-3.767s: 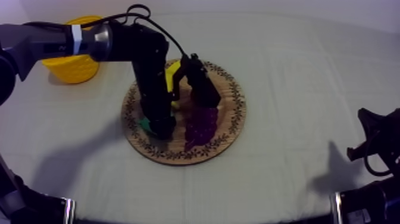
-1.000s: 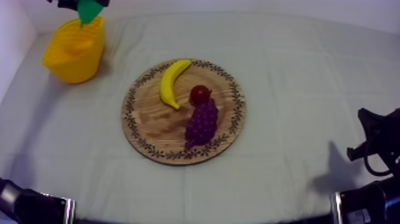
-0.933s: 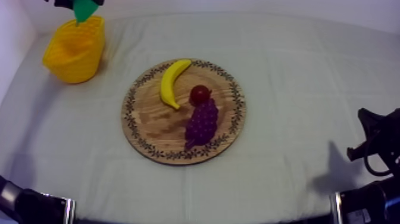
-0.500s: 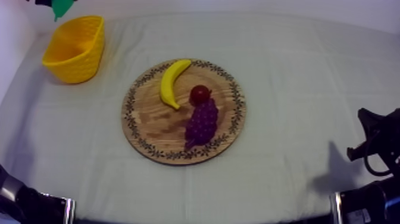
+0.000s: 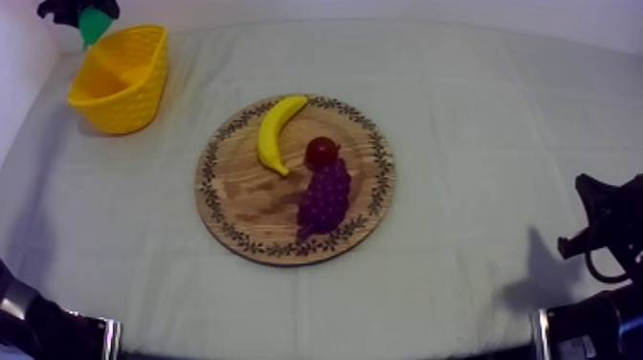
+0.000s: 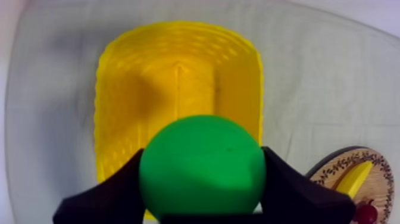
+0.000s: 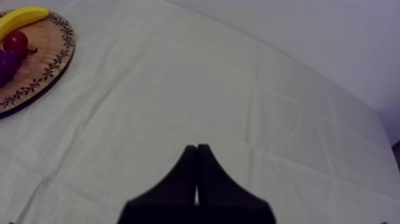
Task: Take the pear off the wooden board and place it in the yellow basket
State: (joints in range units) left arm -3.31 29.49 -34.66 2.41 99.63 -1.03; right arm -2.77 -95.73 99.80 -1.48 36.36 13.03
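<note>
My left gripper (image 5: 84, 17) hangs high at the far left, just behind the yellow basket (image 5: 120, 78), shut on the green pear (image 5: 93, 23). In the left wrist view the round green pear (image 6: 202, 167) is clamped between both black fingers (image 6: 300, 190), directly over the open mouth of the yellow basket (image 6: 178, 77). The round wooden board (image 5: 230, 196) lies mid-table with a banana (image 5: 277, 132), a small red fruit (image 5: 321, 150) and a bunch of grapes (image 5: 324, 196). My right gripper (image 7: 197, 152) rests shut as a narrow wedge over bare cloth.
The right arm (image 5: 603, 239) sits low at the table's right edge. The board's rim (image 7: 41, 77) shows far off from the right gripper. Bare cloth lies between board and basket.
Since 3.8 s ago the left arm left the board with the pear. Over the last second it has drifted left and slightly down, behind the basket. The right arm has not moved.
</note>
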